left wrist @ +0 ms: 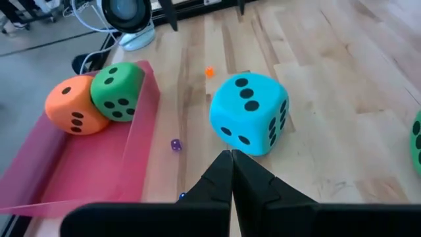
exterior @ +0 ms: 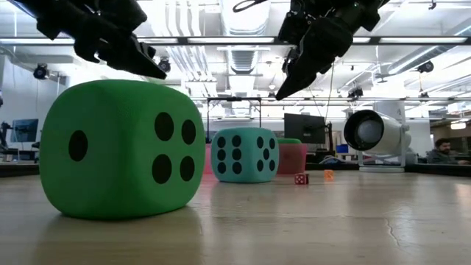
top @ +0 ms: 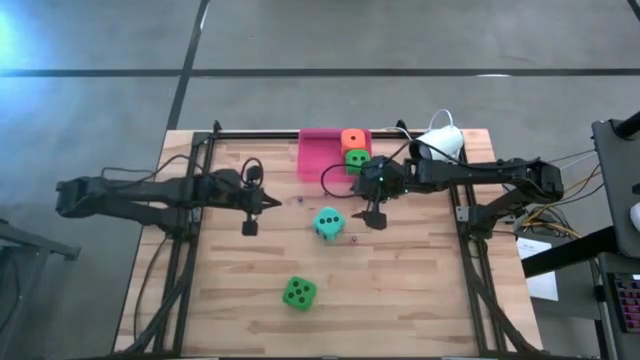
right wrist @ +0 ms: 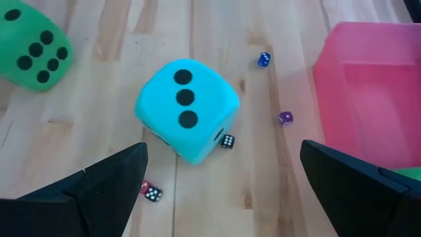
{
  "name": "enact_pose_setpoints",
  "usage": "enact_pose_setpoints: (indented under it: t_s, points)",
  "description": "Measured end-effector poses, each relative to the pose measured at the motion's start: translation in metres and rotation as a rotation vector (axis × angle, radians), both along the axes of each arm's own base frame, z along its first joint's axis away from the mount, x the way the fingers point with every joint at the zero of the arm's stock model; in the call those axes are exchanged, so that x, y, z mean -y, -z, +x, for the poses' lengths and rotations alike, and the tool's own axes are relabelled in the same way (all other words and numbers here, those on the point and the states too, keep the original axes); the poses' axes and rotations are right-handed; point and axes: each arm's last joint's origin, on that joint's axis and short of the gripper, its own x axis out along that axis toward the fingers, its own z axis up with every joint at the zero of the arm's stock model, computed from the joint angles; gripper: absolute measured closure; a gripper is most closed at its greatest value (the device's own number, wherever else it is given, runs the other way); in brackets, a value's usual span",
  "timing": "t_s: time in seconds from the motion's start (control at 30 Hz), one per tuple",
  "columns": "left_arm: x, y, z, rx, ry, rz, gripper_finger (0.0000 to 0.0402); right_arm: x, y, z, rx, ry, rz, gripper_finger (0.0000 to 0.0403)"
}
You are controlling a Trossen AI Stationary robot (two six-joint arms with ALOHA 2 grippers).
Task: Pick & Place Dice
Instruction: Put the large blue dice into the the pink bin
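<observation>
The left gripper (top: pixel 249 226) is seen hovering over the left part of the wooden table (top: pixel 420 300) with its fingers pressed together and nothing between them. Nearer the front edge a green die (top: pixel 299 293) lies alone, well apart from everything else. Around the middle the teal die (top: pixel 328 222) rests on the boards, ringed by several tiny dice (right wrist: pixel 227 141), one touching its base. Just beside it, the right gripper (top: pixel 375 220) is held above the table with its jaws spread wide and empty. Behind, in the pink tray (top: pixel 318 155), the orange die (top: pixel 352 139) and a second green die (top: pixel 356 158) sit touching. If the teal die is approached off-centre, it could be nudged or rolled away by one finger; a tiny die could also be trapped under a fingertip and the grip spoiled.
</observation>
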Motion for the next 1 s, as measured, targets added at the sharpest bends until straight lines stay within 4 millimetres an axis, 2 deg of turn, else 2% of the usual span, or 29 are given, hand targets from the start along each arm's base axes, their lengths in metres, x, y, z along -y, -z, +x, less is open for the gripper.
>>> enact_pose_setpoints:
  t_s: [0.2,0.43,0.77,1.0]
  points:
    - [0.000,-0.004,-0.002,0.024,-0.008,-0.012,0.0394,-0.013,-0.008,0.004,0.024,-0.016,0.023,0.0007]
    - [0.000,-0.004,-0.002,0.024,-0.015,-0.024,0.0394,-0.031,-0.009,0.011,0.036,-0.207,-0.103,0.0007]
    - [0.000,-0.003,-0.002,0.022,-0.015,-0.026,0.0394,-0.029,0.016,0.032,0.008,-0.451,-0.321,0.0007]
    - [0.000,-0.003,-0.002,0.022,-0.015,-0.025,0.0394,-0.027,0.020,0.059,0.009,-0.469,-0.341,0.0007]
